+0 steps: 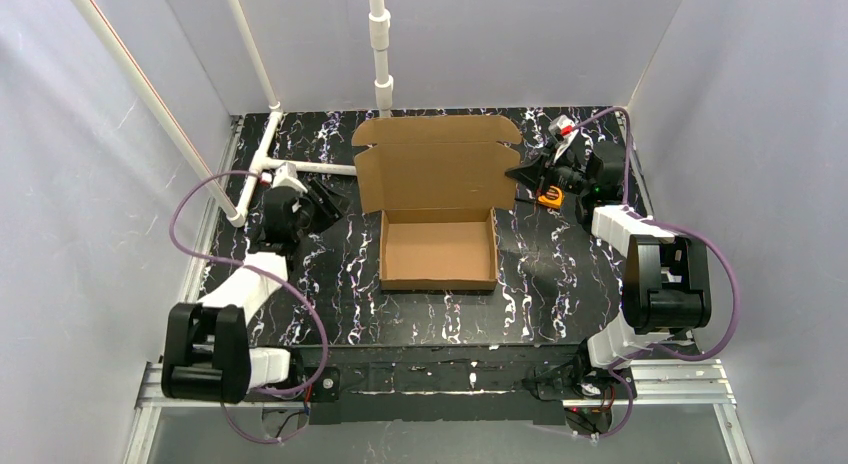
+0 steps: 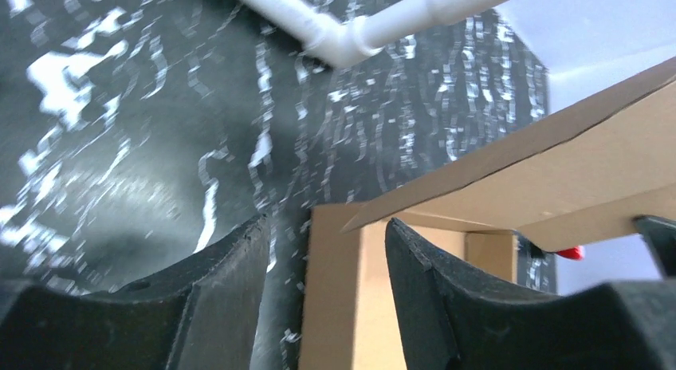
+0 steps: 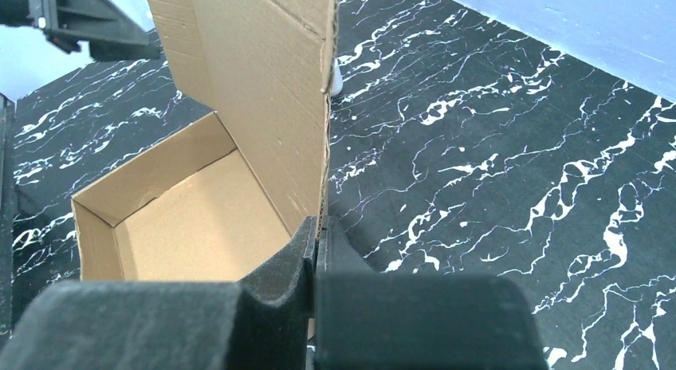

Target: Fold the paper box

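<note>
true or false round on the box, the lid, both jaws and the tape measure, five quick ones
1. The paper box has its tray walls standing up. True.
2. Its lid is closed over the tray. False: the lid stands open at the far side.
3. The right jaws are shut on the lid's right edge. True.
4. The left jaws are shut as well. False: they are open, and the left wrist view shows a corner of the box between them.
5. The orange tape measure lies inside the tray. False: it lies on the table, to the right of the box.
</note>
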